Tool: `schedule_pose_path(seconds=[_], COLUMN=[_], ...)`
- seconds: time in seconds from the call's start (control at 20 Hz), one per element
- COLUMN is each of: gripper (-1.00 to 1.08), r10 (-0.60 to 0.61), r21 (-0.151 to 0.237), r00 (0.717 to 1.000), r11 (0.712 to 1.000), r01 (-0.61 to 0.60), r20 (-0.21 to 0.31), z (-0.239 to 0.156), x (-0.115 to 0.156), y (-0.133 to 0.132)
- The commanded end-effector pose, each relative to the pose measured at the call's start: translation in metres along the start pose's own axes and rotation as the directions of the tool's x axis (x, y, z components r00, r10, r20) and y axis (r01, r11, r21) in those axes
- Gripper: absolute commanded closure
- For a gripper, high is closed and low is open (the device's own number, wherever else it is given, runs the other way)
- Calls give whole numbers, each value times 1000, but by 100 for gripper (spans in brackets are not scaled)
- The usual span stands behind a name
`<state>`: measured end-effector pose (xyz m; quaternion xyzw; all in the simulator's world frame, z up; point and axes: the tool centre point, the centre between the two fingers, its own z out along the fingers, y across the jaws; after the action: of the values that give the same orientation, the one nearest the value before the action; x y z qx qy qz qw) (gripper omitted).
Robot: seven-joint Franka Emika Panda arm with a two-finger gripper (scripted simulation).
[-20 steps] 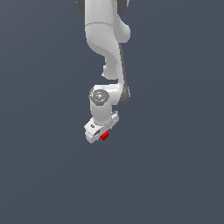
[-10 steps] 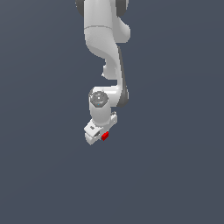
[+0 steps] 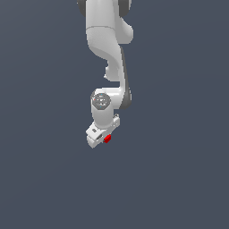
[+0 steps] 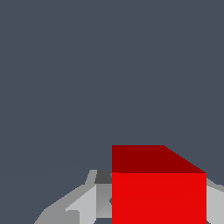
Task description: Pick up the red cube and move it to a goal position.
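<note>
While arm hangs down, gripper [image 3: 103,139] clamps red cube [image 3: 107,139].

The white Panda arm [image 3: 109,44] is seen reaching down from the top of the exterior view, bent at the wrist joint [image 3: 102,101]. The hand [image 3: 101,137] is angled downward, its fingers [image 4: 85,203] closed against the red cube [image 3: 107,139].

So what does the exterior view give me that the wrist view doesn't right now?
Only the exterior view shows the whole white arm reaching down, with the gripper small beneath it. Only the wrist view shows the red cube close up, with a grey finger on one side and another at the opposite edge. Both show the cube at the gripper against plain dark grey, with no goal marker visible.
</note>
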<state>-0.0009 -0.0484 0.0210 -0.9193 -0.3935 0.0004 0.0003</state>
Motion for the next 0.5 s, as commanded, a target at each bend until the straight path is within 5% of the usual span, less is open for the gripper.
schedule_pose_path(seconds=[0.0, 0.45], gripper=[108, 108], r10=[0, -1], r21=[-1, -1], r00=[1000, 1000], r11=[1000, 1000], r01=[0, 1], r20=[-1, -1], z=[-4, -55], x=[1, 16], y=[0, -2])
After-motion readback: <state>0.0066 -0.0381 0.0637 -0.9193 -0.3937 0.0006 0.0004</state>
